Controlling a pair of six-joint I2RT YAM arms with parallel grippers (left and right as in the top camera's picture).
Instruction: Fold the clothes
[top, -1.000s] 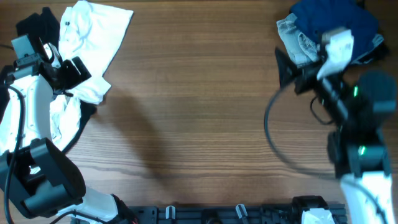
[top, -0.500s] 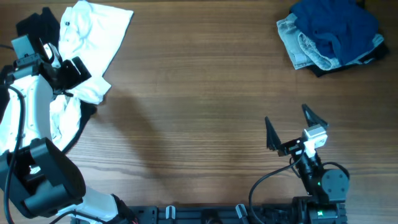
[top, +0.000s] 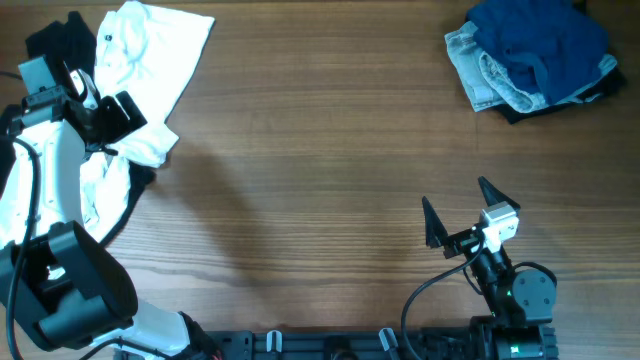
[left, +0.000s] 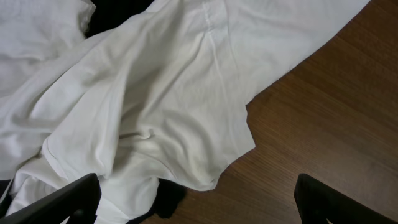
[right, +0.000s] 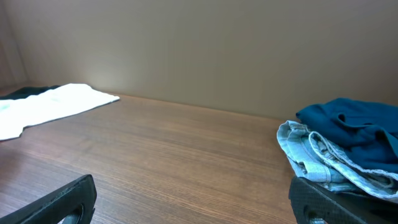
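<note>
Soft, even indoor light, faint shadows, all 3 views sharp.

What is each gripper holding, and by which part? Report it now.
Nothing is held. The left gripper hangs open over the white T-shirts, the right gripper is open above bare table, and the blue garment lies untouched on the jeans.

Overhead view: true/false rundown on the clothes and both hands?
1. The blue garment lies on top of the jeans at the far right corner. True.
2. The right hand grips the blue garment. False: it is open and empty over bare table, well away from the garment.
3. The left hand is open over the white shirts. True.
4. The blue garment is spread flat mid-table. False: it is bunched in a heap.
</note>
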